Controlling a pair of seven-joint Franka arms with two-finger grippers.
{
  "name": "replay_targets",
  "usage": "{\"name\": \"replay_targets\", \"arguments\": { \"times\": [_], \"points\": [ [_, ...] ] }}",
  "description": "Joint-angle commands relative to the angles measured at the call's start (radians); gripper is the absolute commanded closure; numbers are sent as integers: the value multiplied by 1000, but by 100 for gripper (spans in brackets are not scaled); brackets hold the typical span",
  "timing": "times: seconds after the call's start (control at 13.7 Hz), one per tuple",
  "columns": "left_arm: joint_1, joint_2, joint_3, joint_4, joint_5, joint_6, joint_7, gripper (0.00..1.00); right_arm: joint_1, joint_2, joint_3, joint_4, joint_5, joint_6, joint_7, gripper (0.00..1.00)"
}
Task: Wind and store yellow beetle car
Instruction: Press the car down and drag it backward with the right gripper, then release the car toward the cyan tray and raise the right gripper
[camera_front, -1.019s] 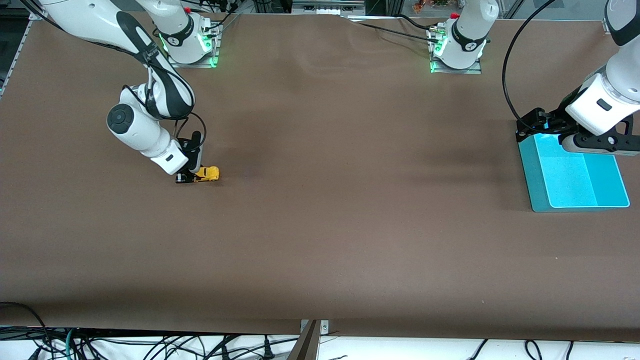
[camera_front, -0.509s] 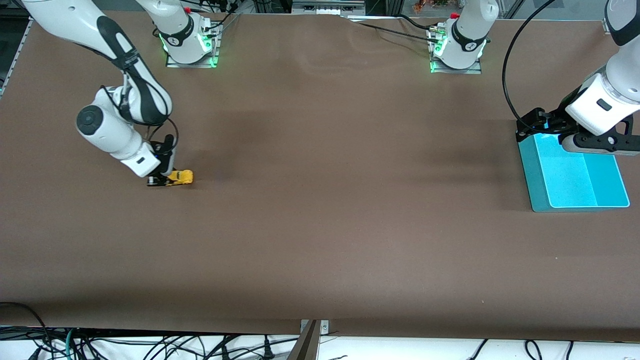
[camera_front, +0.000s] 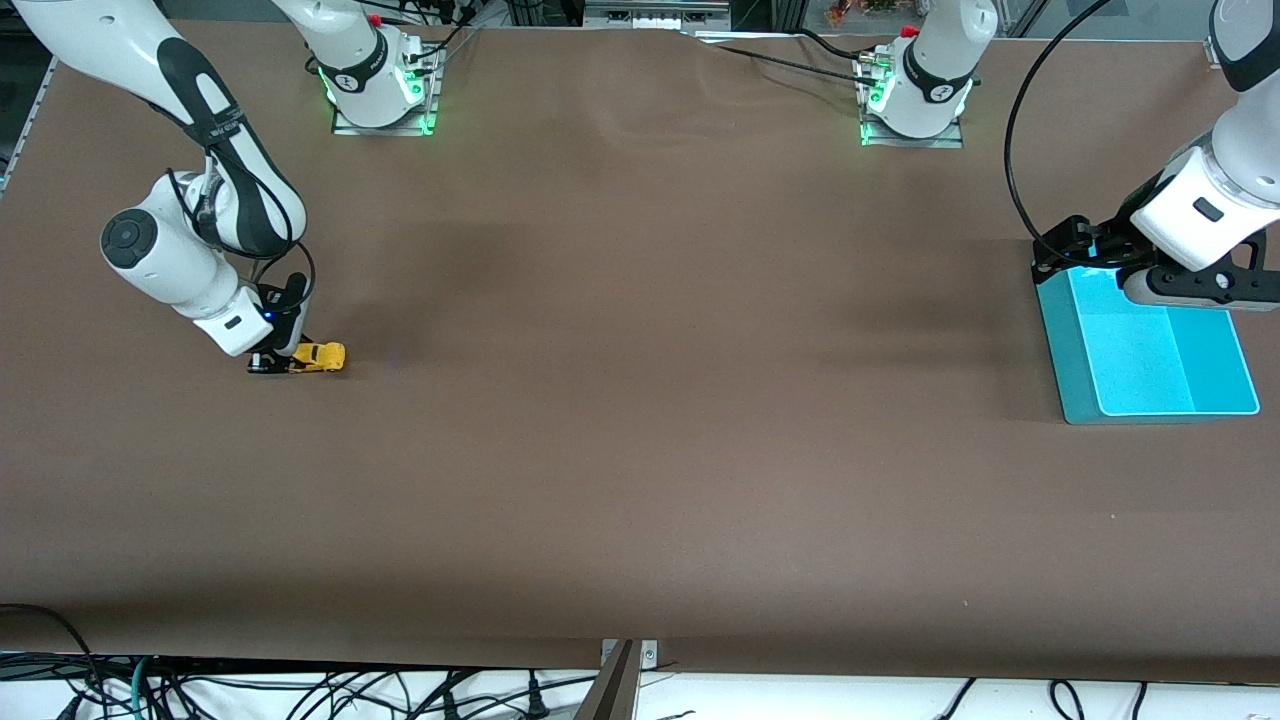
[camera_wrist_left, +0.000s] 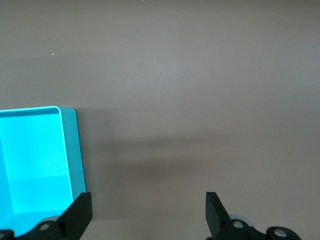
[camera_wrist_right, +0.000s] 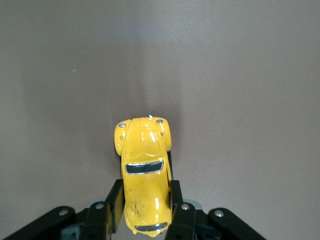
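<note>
Between the right tool's (camera_wrist_right: 146, 212) clenched fingers — the yellow beetle car (camera_wrist_right: 144, 172), glossy, dark-windowed; left tool (camera_wrist_left: 147, 212) spread.

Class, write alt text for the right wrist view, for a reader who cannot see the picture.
A tiny bright yellow toy beetle car with a rounded body and dark windows is clamped by its sides between the two black fingers of the right pincer. Its nose points away from the camera over a plain brown table surface.

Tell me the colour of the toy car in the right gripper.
Bright yellow with dark windows; the yellow beetle car shows best in the right wrist view.
</note>
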Motion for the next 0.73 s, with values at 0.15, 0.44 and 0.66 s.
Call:
{"name": "replay_targets", "arguments": {
  "times": [0.15, 0.44, 0.66],
  "points": [
    [-2, 17, 1, 35, -5, -22, 14, 0, -11, 4, 4, -1, -11, -23, -11, 0],
    [-2, 18, -3, 37, -6, -22, 16, 0, -10, -15, 53, 98, -3, -160, 6, 0],
    [-2, 17, -3, 37, -6, -22, 14, 0, -8, -42, 101, 206, -3, -326, 44, 0]
  ]
}}
